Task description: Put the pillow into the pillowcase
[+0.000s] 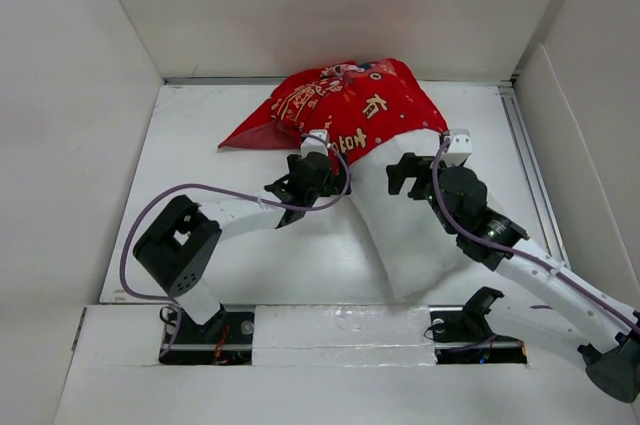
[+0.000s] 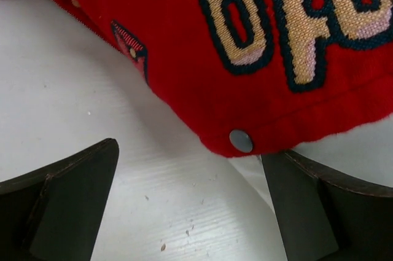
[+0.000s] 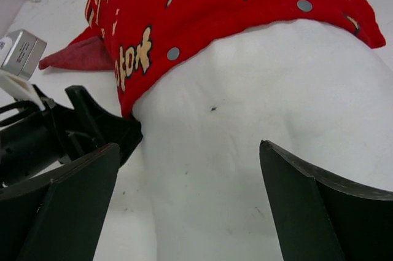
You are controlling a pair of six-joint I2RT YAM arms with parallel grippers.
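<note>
The pillow (image 1: pixel 410 235) lies near the middle of the table (image 1: pixel 200 145), slightly right of centre, with its long side running away from the arms. Its far part sits inside the pillowcase (image 1: pixel 350 105), while the near part, plain white, sticks out toward the arm bases. The pillowcase is bright red with gold characters. It bulges over the pillow's far end, and a flat, duller red corner trails off to the left on the table. Its open hem crosses the pillow and carries round metal snaps (image 3: pixel 173 53).

The left gripper (image 1: pixel 312 160) sits at the left end of that hem. Its jaws are spread wide and hold nothing. In the left wrist view the hem with one snap (image 2: pixel 241 140) hangs just ahead of the two dark fingers (image 2: pixel 73 206), not pinched between them.

The right gripper (image 1: pixel 408 173) is over the bare white part of the pillow, just short of the hem, also wide open and empty. Its fingers (image 3: pixel 319 212) do not touch the fabric. From the right wrist view the left gripper shows at the left edge, close beside the pillow.

Purple cables (image 1: pixel 200 193) run along both arms, and white walls (image 1: pixel 80 95) enclose the table.
</note>
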